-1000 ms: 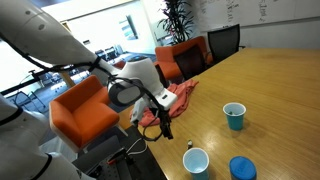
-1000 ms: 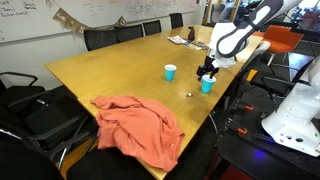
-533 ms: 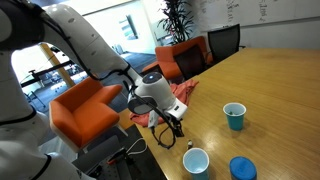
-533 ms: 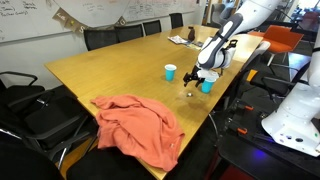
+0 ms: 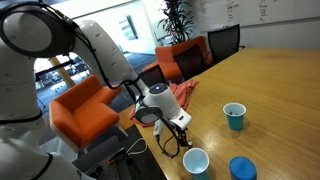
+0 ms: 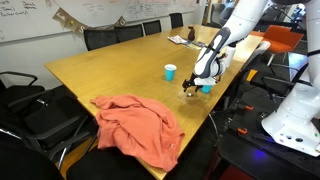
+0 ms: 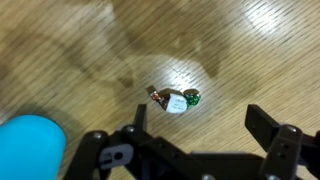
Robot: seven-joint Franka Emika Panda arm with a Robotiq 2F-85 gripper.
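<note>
Approach phase over a small object (image 7: 175, 101) that lies on the wooden table (image 7: 70, 45), close to the table's edge. In the wrist view the object shows a pale middle with a green end and a brownish end; what it is cannot be made out. The gripper (image 7: 200, 122) hangs directly above it with its jaws spread as wide as they go. The two dark fingers (image 7: 264, 122) stand clear on either side and hold nothing. No finger touches the object or the wood.

In an exterior view the gripper (image 6: 194, 84) is low over the table, and the object appears as a pale speck (image 6: 190, 93) just beneath it. A blue cup (image 7: 28, 148) stands near, off to one side of the fingers. A second blue cup (image 6: 171, 72) stands further in on the table, and an orange cloth (image 6: 140, 125) lies well apart.

Judged from this pose, the step in hand is alignment before a pick. The object sits slightly off the mid-line between the fingers, so a clean grasp would call for a small sideways correction. A short straight descent would follow, then a closing stroke that does not brush the cup.
</note>
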